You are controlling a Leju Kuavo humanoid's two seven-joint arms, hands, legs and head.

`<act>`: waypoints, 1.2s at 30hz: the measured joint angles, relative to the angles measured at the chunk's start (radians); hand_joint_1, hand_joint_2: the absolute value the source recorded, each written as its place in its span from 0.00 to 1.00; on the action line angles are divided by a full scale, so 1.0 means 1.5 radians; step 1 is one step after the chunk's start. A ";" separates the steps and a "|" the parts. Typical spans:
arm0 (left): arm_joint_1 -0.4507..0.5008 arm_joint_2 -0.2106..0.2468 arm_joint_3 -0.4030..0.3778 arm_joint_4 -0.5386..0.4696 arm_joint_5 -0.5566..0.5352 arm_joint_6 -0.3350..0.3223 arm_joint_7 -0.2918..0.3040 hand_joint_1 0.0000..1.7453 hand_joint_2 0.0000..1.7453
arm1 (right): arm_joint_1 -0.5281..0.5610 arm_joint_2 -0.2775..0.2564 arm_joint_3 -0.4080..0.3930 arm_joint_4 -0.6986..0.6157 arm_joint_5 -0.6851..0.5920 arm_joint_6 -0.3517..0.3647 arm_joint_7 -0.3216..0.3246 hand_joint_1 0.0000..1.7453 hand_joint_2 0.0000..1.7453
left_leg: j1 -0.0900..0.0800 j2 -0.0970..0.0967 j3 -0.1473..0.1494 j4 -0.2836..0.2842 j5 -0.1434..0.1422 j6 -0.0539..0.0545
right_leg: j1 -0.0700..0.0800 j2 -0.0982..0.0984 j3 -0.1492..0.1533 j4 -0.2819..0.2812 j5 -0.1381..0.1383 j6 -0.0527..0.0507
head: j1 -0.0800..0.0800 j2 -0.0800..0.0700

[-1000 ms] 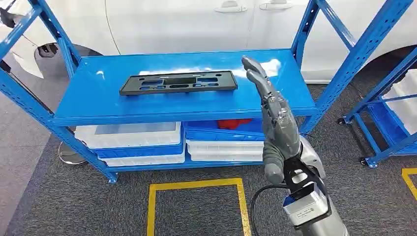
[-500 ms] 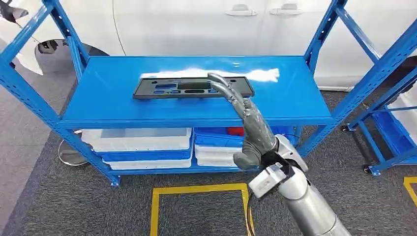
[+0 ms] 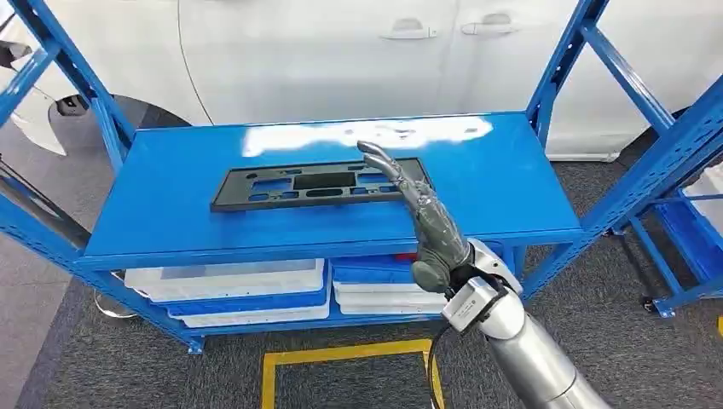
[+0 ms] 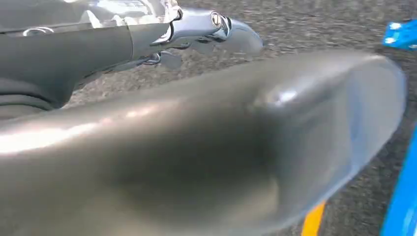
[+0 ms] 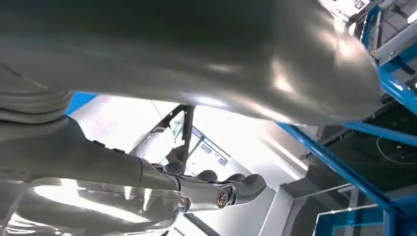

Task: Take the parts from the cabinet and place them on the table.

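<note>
Head view: the blue rack's top shelf (image 3: 170, 217) carries one flat black slotted part (image 3: 315, 184), apparently a licence plate holder, lying flat.
Progress: judged from how things lie, nothing is delivered yet; the part is not lifted, so the grasp, the lift, the carry and the placing on the table are all left. No table is visible in the pictures.
Part's place: it stretches away to the left of the right hand, with its near right end under or just beside the fingertips.
Right hand: the right hand (image 3: 418, 213) reaches over the shelf's front edge, fingers long, nearly straight and close together, thumb down by the shelf edge. It holds nothing; whether the fingertips touch the part or hover above it I cannot tell.
Below the hand: white and blue bins (image 3: 247, 285) sit stacked on the lower shelf.
Left hand: in the left wrist view, the left hand (image 4: 211, 34) hangs over grey carpet with nothing in it; how far its fingers are spread I cannot tell.
</note>
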 joint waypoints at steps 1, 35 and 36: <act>0.000 0.000 0.000 0.000 0.000 0.000 0.000 0.00 0.00 | 0.000 -0.001 -0.001 0.002 -0.002 0.000 -0.001 0.00 0.00 | 0.003 0.001 0.009 -0.048 0.045 -0.002 | -0.002 0.000 0.011 0.001 -0.008 0.004 | 0.000 0.000; -0.002 0.001 -0.005 0.007 -0.018 0.010 -0.008 0.00 0.00 | 0.006 -0.003 -0.031 0.015 -0.115 0.075 0.068 0.00 0.00 | -0.005 0.001 0.049 -0.117 0.074 0.013 | 0.009 0.004 -0.024 0.009 0.014 0.002 | 0.001 0.000; -0.002 0.001 -0.005 0.007 -0.018 0.010 -0.008 0.00 0.00 | 0.006 -0.003 -0.031 0.015 -0.115 0.075 0.068 0.00 0.00 | -0.005 0.001 0.049 -0.117 0.074 0.013 | 0.009 0.004 -0.024 0.009 0.014 0.002 | 0.001 0.000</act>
